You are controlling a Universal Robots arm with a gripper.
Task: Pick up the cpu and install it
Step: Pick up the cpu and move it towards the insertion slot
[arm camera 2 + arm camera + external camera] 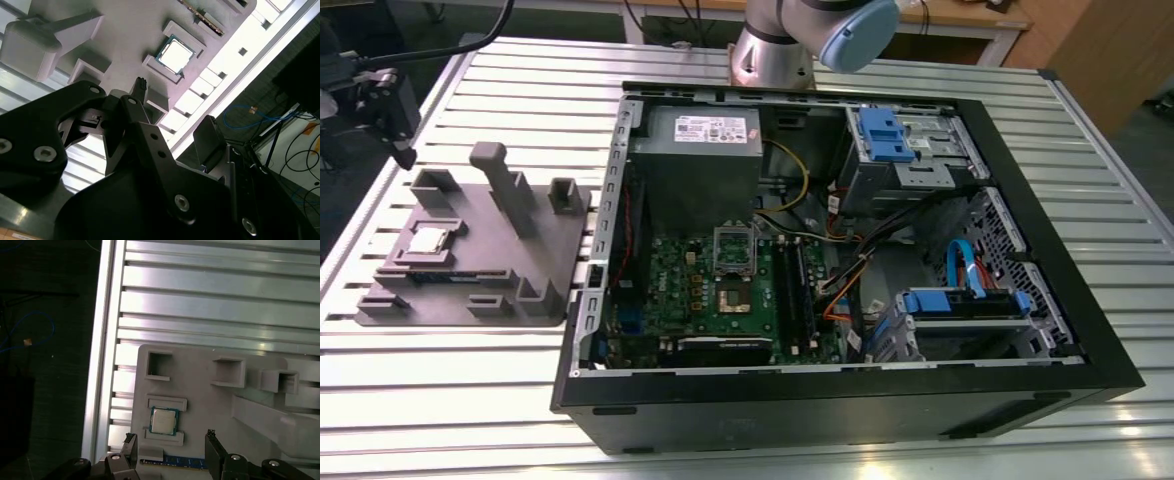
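Cpu: the cpu (427,238) (175,55) (164,420) lies flat, shiny top up, in a shallow framed seat on the grey fixture plate (550,252) (200,400), near the plate's edge at the exterior view's left; nothing touches it.
Memory stick: a thin blue-green strip (172,461) lies on the plate just beside the cpu's seat.
Fixture plate: it rests on the slatted metal table (454,400), carrying raised blocks and one tall post (500,185).
Gripper: the gripper (400,145) (175,107) (170,440) hangs over the plate, well apart from the cpu. Its two black fingers (212,450) are partly spread with nothing between them (in both wrist views the cpu sits beyond the fingertips, far below).
Computer case: an open black case (854,400) stands just beside the plate, on the exterior view's right.
Socket: a silver-framed bracket (735,248) on the green board inside the case, well apart from the plate.
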